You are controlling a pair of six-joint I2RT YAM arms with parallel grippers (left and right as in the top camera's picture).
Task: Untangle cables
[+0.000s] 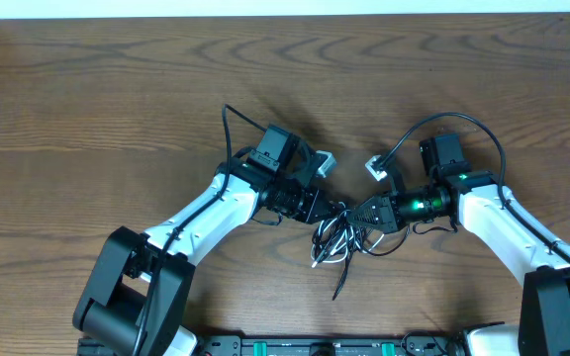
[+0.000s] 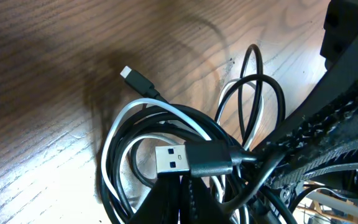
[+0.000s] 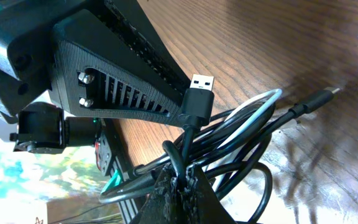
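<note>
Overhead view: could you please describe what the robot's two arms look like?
The left arm and right arm have white shells with black joints. A thick black wire loops over the right arm, whose wrist shows a green light. The left pincer and right pincer are black.

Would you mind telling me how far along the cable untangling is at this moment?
Nothing looks separated yet: the cables form one knotted bundle, with the white cable looped among the black ones. In hand: the left gripper and right gripper are both closed on that bundle from opposite sides. Left to do: draw the strands apart and lay each one out alone.
</note>
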